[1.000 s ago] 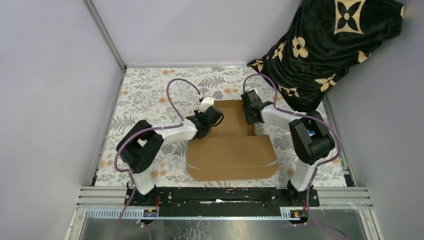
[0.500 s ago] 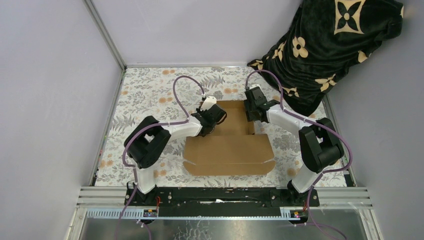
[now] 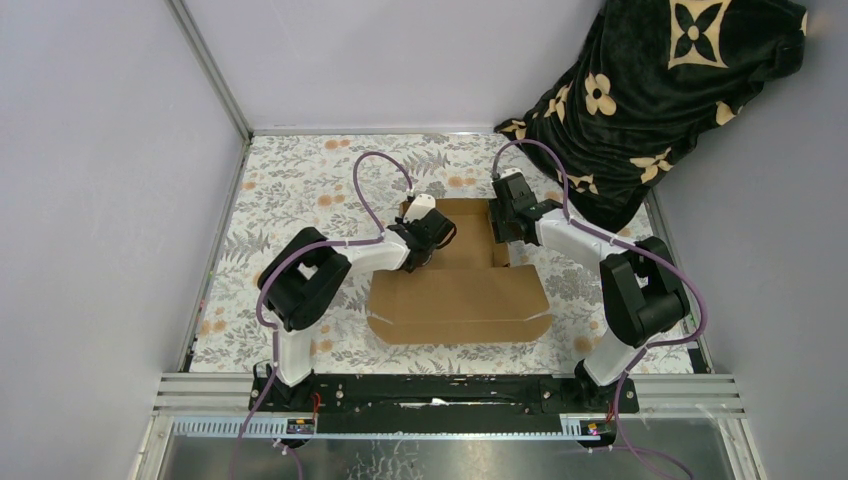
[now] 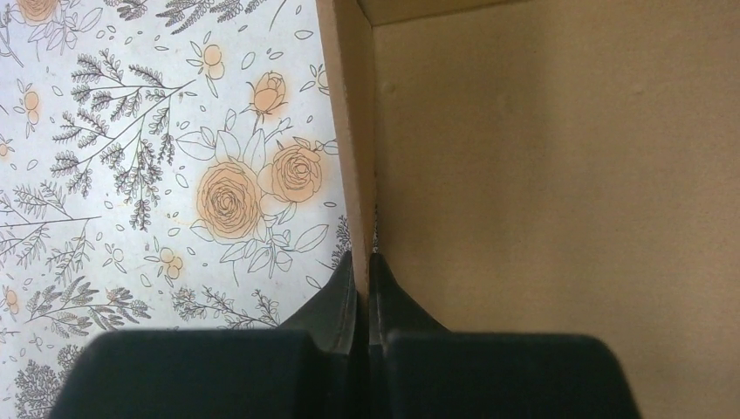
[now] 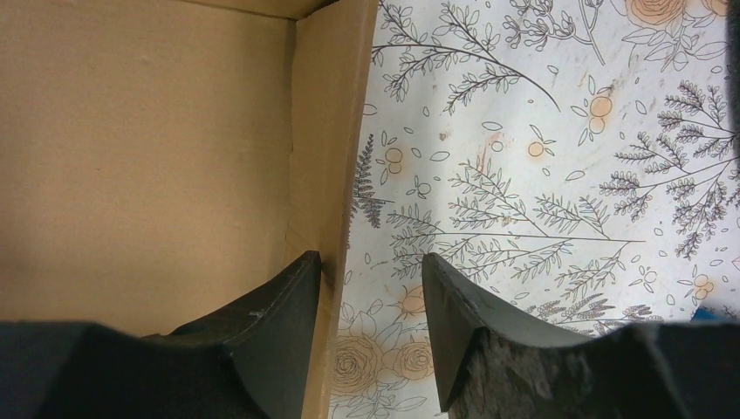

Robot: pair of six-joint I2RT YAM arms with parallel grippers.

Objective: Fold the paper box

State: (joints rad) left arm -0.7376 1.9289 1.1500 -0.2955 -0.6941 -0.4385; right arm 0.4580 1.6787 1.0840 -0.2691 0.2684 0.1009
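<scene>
- The paper box (image 3: 455, 300) has slid away from the arm bases, so its near edge now lies farther up the bench (image 3: 290, 200).
- The left arm (image 3: 300, 288) has swung its elbow in toward the box, carrying the left claw (image 3: 424, 238) slightly farther out.
- The left claw has closed to a pinch on the box's left wall.
- The right arm (image 3: 645, 298) has pushed its elbow outward, and the right claw (image 3: 503, 222) has shifted a little farther along the right wall.

Brown paper box (image 3: 455, 300), seemingly half-folded
</scene>
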